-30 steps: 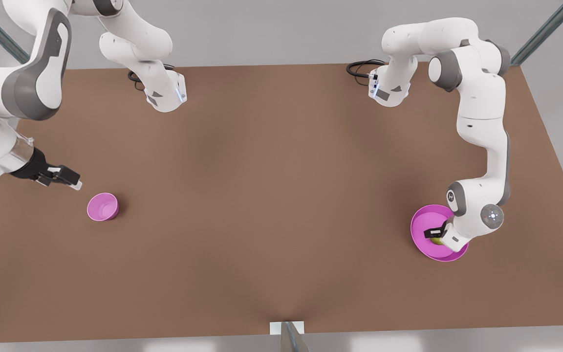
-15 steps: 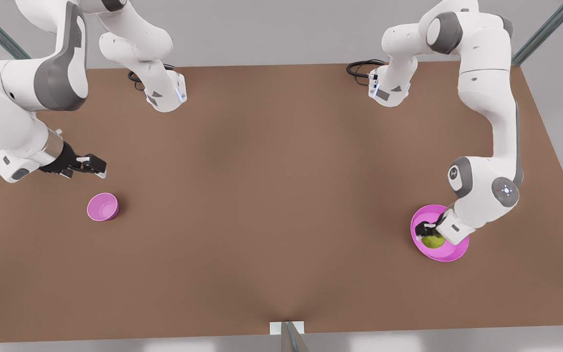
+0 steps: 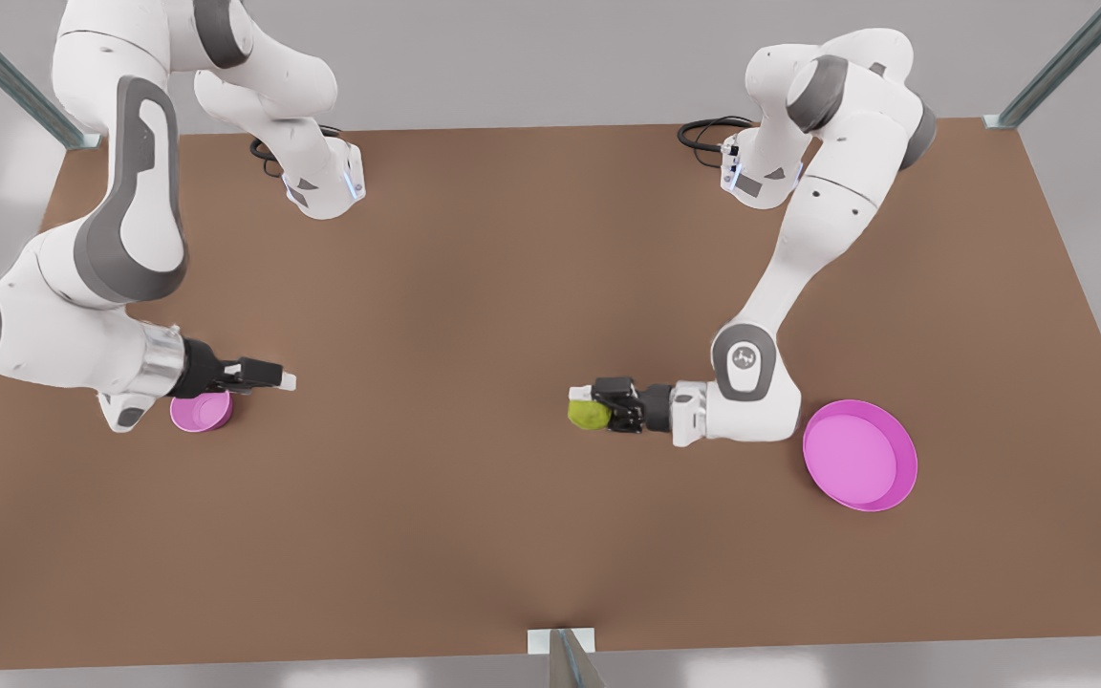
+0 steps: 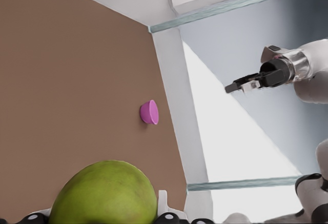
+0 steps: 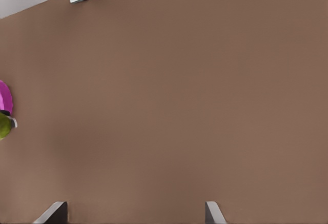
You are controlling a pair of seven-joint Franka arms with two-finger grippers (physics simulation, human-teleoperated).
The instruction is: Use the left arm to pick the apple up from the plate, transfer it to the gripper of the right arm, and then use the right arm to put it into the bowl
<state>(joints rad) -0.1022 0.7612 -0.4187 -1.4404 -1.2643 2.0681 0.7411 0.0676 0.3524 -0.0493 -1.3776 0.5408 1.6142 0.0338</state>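
yellow-green apple [image 3: 588, 414] — magenta plate [image 3: 900, 468], pink bowl [image 3: 199, 412]

Table [image 3: 512, 287]: plate [image 3: 859, 455] at 4 o'clock; bowl [image 3: 199, 412] at 8 o'clock, well apart. Left gripper [image 3: 592, 405], near centre, just beside plate at its 9 o'clock, carries apple [image 3: 588, 414]. Right gripper [image 3: 273, 378] over bowl's 2 o'clock edge.

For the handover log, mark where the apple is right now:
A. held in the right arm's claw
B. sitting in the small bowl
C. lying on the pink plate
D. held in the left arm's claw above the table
D: the apple sits clamped in the left claw out over the brown table, away from the plate, while the open right claw hovers near the bowl.
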